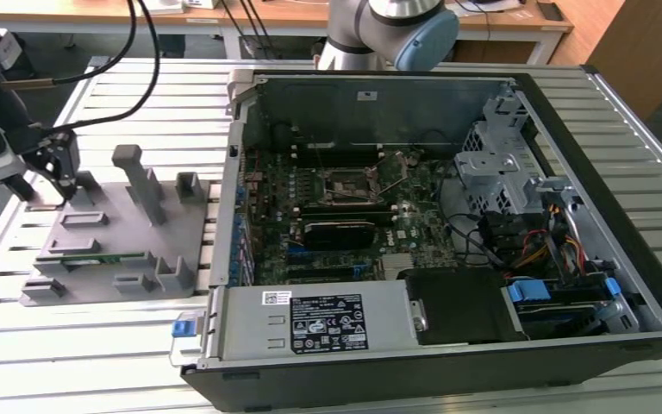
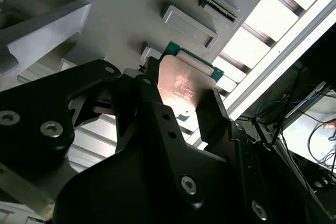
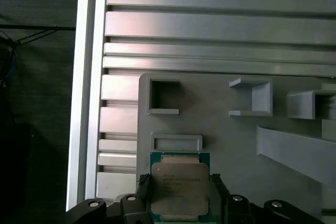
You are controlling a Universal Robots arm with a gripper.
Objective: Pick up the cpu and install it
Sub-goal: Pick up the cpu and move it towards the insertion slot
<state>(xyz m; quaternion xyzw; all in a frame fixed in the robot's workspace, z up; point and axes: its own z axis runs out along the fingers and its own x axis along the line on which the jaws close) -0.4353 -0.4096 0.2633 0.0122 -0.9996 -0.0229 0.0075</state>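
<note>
At the exterior view's left, the pincer point(image 1: 46, 191) is clamped on the cpu point(image 3: 180, 190) by 2 opposite edges at the grey fixture point(image 1: 124, 259), likely sparing its contacts, well apart from the motherboard socket point(image 1: 352, 184).

The gripper point(image 2: 182, 96) partly hides the cpu point(image 2: 185, 81) in the second wrist view.

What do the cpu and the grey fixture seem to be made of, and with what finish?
The cpu: probably a metal top, silver-grey and satin, since it throws back soft glare in both wrist views; its green rim looks like circuit board. The grey fixture: likely plastic, matt and evenly grey without glare, with sharp-edged pockets; the exact material stays open.
</note>
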